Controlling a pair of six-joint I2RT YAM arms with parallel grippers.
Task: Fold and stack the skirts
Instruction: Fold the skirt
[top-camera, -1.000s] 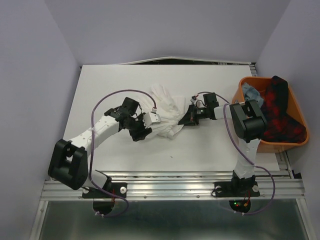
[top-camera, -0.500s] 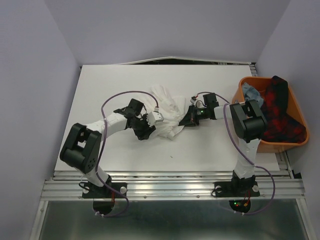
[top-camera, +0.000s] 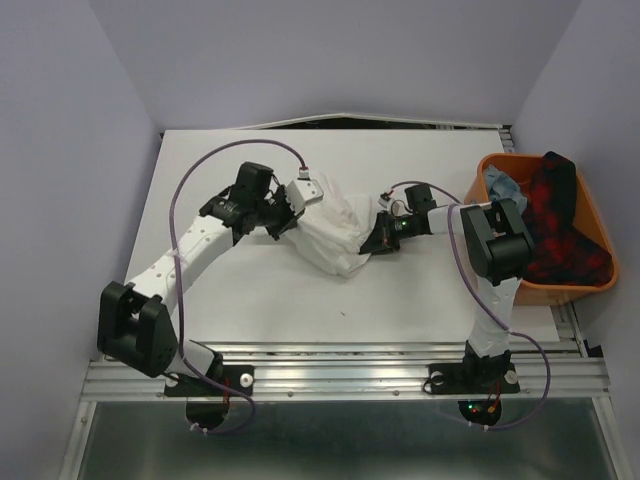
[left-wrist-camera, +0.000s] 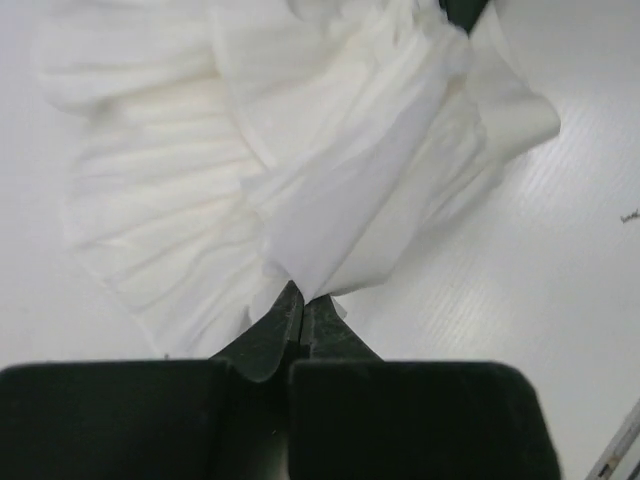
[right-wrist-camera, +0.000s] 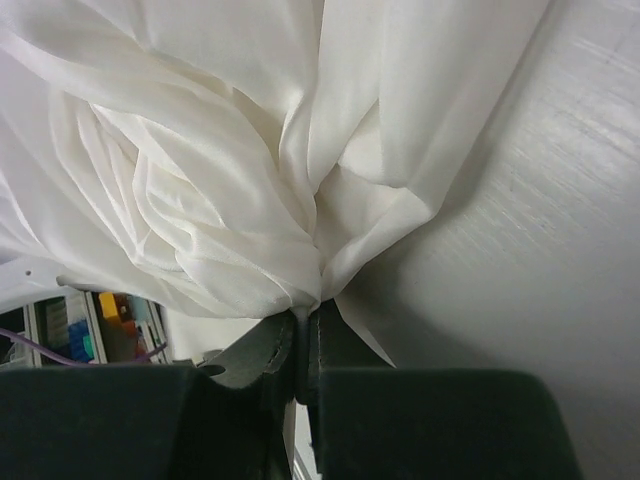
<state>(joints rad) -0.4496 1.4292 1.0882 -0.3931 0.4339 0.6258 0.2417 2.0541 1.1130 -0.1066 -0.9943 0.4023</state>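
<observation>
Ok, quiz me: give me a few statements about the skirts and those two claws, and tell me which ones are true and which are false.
1. The left gripper and the right gripper each pinch the white skirt. True.
2. The plaid skirt lies spread out on the table. False: it sits in the orange tub.
3. The denim skirt is in the tub too. True.
4. The white skirt is neatly folded. False: it is bunched and crumpled between the two grippers.
5. The tub stands at the table's left side. False: it is at the right side, beside the right arm.
</observation>
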